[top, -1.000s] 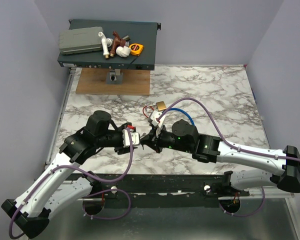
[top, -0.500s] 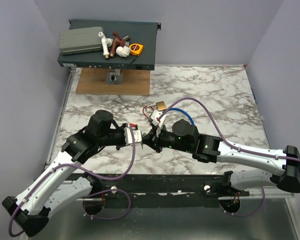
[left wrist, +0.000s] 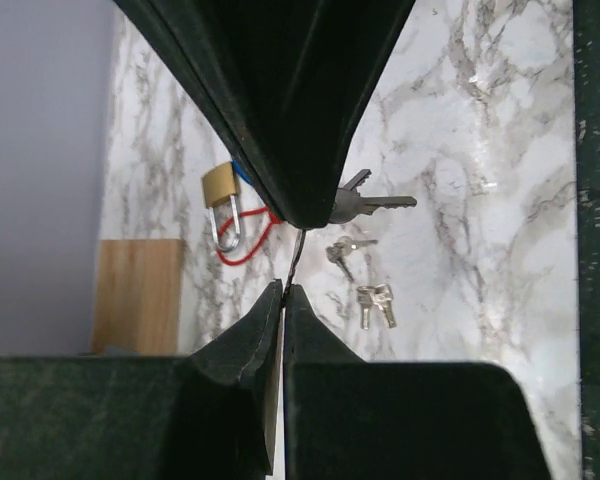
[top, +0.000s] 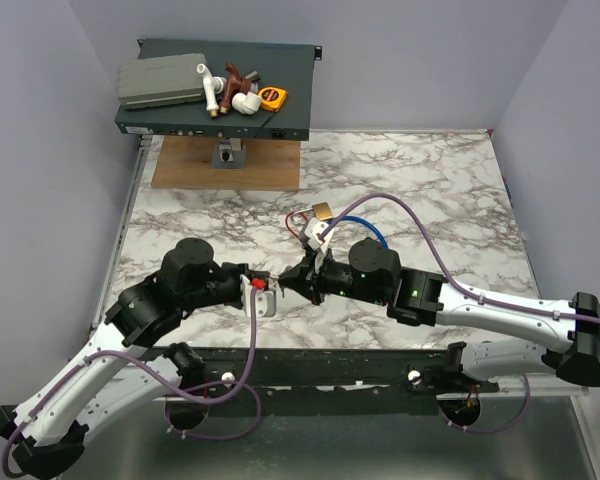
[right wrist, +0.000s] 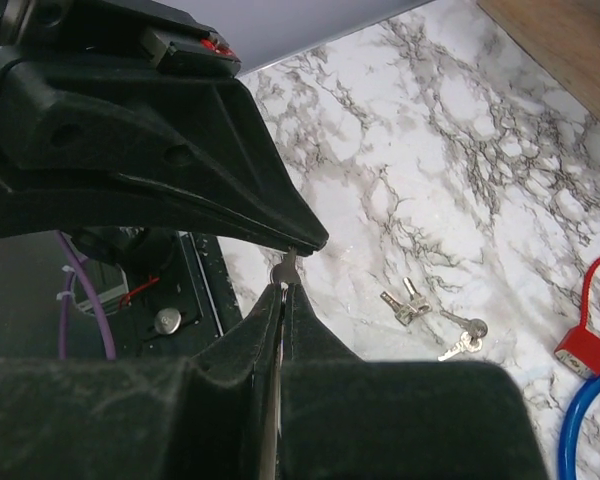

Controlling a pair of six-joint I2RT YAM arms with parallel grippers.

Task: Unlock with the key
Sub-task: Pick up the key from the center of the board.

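Item: the key (right wrist: 286,267), pinched between 2 grippers above the worktop (top: 430,180).
Both the left gripper (left wrist: 283,295) and right gripper (right wrist: 283,292) meet tip to tip, clamped shut on the key; its long axis follows the line between them, pointing end not discernible. The brass padlock (top: 322,211) lies farther back, nearer the right arm.

Left arm is still reaching out over the counter (top: 435,180) now, with the wrist sitting lower and further left than a second ago. The left fingers (left wrist: 242,345) were roughly half open back then; now they're pressed right together, pinching the thin end of the key (left wrist: 296,258) that pokes out of the right fingers (left wrist: 305,110).
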